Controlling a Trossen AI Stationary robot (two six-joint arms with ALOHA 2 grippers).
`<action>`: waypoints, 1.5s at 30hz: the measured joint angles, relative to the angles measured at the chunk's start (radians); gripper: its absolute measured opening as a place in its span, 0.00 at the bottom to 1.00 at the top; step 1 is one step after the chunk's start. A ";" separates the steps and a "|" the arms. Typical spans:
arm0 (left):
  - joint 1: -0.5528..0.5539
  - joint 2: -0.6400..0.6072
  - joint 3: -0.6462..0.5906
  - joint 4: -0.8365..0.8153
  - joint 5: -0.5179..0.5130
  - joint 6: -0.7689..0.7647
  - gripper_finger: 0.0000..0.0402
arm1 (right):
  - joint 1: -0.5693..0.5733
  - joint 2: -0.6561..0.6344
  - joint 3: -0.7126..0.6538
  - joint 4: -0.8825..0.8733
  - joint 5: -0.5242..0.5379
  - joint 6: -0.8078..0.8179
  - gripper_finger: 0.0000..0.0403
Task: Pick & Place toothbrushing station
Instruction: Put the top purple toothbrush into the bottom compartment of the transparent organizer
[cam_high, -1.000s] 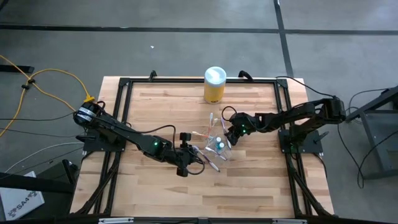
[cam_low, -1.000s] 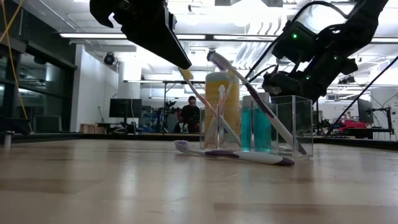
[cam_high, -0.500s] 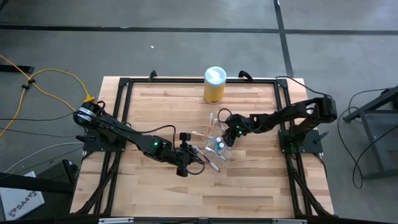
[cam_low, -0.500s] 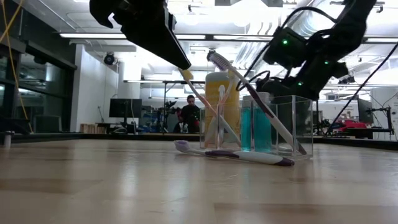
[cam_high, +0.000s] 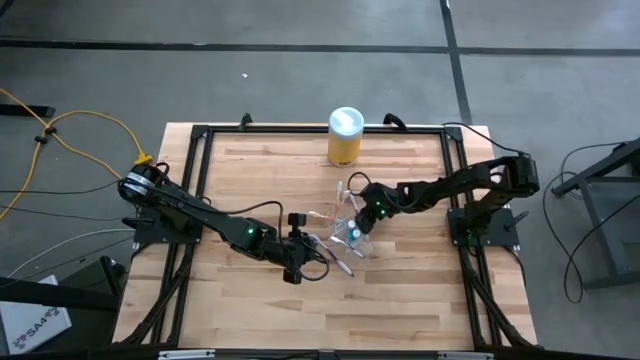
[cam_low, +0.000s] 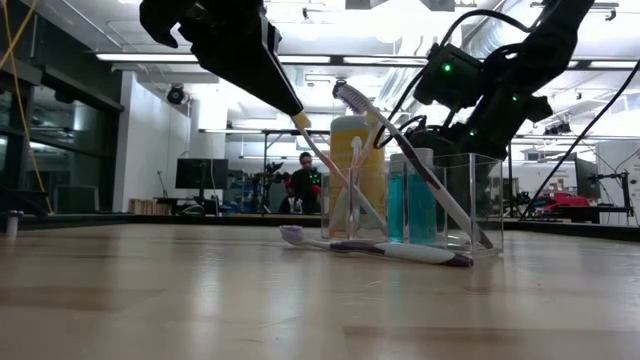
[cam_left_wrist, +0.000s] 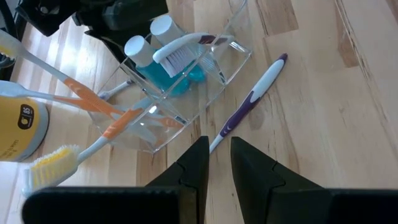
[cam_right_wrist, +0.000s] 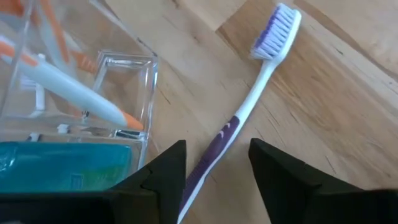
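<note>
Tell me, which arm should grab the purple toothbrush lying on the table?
Probably the right. The right gripper is open, and the purple toothbrush lies with its handle running between the two sides, ready to pinch. The left gripper is high above the table, toward the brush's head end.

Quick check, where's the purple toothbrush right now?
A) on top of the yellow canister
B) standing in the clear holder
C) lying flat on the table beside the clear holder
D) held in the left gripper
C: the purple toothbrush lies flat on the wooden table just outside the clear holder, with no gripper touching it; the low view shows the same.
</note>
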 joint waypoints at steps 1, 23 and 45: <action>0.000 0.000 0.000 0.000 0.000 0.000 0.15 | 0.000 0.000 0.000 -0.003 0.000 0.009 0.42; 0.000 0.000 0.000 0.004 -0.001 -0.019 0.15 | 0.006 0.002 -0.004 -0.026 -0.037 0.027 0.04; 0.000 0.000 0.000 0.004 -0.001 -0.018 0.15 | -0.003 0.001 -0.003 -0.080 0.089 0.045 0.02</action>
